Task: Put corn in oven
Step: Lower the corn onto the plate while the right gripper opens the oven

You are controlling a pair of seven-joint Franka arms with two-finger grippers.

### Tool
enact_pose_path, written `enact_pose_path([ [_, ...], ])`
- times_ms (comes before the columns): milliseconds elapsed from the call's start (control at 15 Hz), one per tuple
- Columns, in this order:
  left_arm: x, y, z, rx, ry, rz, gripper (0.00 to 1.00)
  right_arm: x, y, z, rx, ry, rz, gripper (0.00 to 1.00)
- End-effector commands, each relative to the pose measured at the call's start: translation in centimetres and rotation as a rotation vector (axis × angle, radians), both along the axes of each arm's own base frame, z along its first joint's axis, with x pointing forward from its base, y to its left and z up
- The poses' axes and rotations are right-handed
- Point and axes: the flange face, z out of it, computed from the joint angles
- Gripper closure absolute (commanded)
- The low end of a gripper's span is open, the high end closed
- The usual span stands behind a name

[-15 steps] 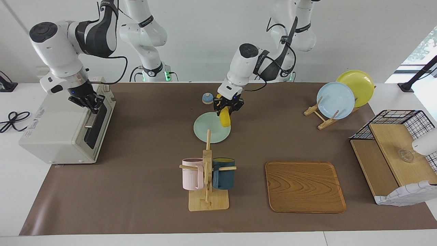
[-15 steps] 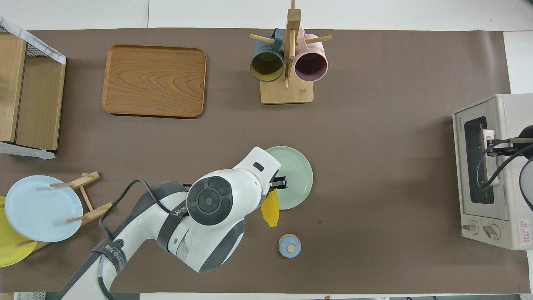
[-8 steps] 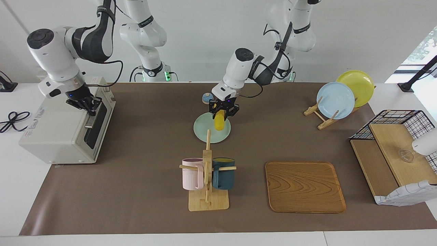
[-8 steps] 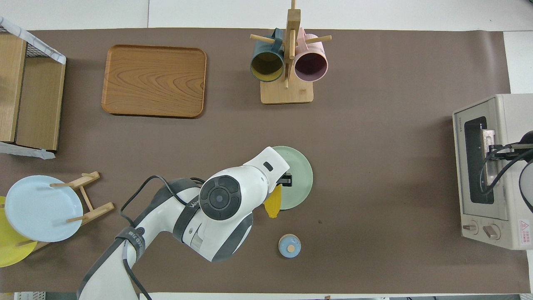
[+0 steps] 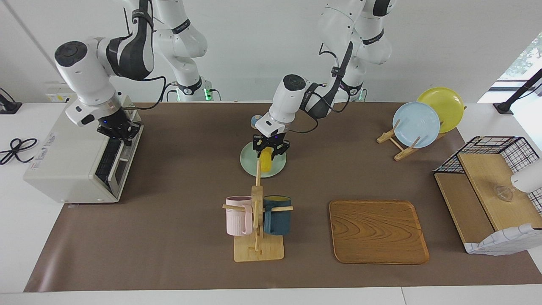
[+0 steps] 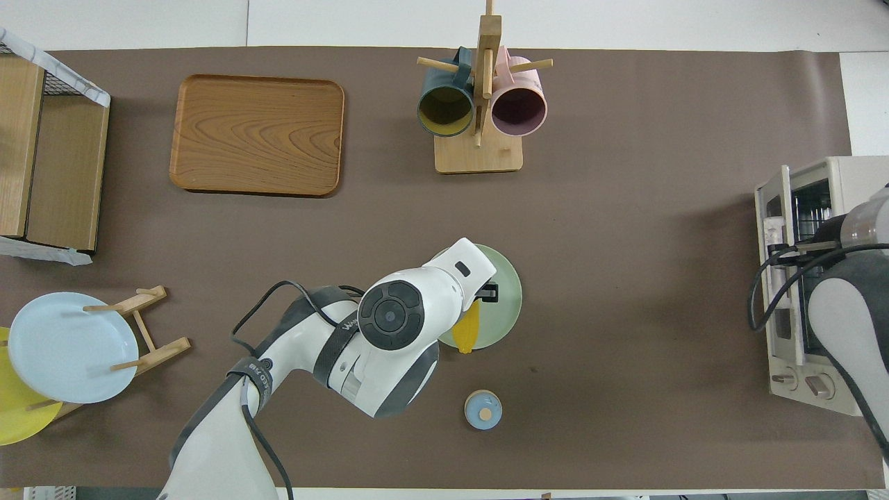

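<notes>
On the table [image 5: 169, 237], a brown mat under white walls; left claw [image 5: 270, 146] grips corn [image 5: 266, 161], right claw [image 5: 120, 130] closed on oven [image 5: 67, 165] handle.

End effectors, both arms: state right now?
Left end effector: shut on the corn, up over the green plate.
Right end effector: shut on the oven door handle, oven door partly open.

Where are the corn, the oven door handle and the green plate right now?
corn [image 5: 266, 160], facing view, lower end of the cob.
oven door handle [image 5: 124, 153], facing view, middle of the bar.
green plate [image 6: 505, 298], overhead view, bare rim.
</notes>
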Motion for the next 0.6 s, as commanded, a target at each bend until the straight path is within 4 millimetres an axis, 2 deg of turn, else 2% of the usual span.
enact_pose_path([
  [0, 0.5, -0.4, 0.3, -0.014, -0.018, -0.009, 0.92, 1.4, -0.5, -3.8, -0.005, -0.015, -0.002, 1.00],
  [67, 0.5, -0.4, 0.3, -0.013, -0.016, -0.007, 0.35, 1.4, -0.3, -4.5, -0.006, -0.018, 0.003, 1.00],
  [133, 0.4, -0.4, 0.4, -0.011, -0.013, -0.008, 0.00, 1.7, -0.1, -5.4, -0.006, -0.027, 0.008, 1.00],
  [333, 0.2, -0.1, 1.5, -0.001, 0.005, -0.013, 0.00, 2.3, 0.6, -7.8, 0.001, -0.025, 0.017, 1.00],
  [400, 0.3, 0.3, 2.2, 0.002, 0.013, -0.010, 0.00, 2.7, 1.9, -8.5, 0.005, -0.035, 0.020, 1.00],
  [533, 1.3, 2.5, 4.9, 0.021, 0.052, 0.018, 0.00, 2.6, 4.2, -9.2, 0.006, -0.056, 0.008, 1.00],
])
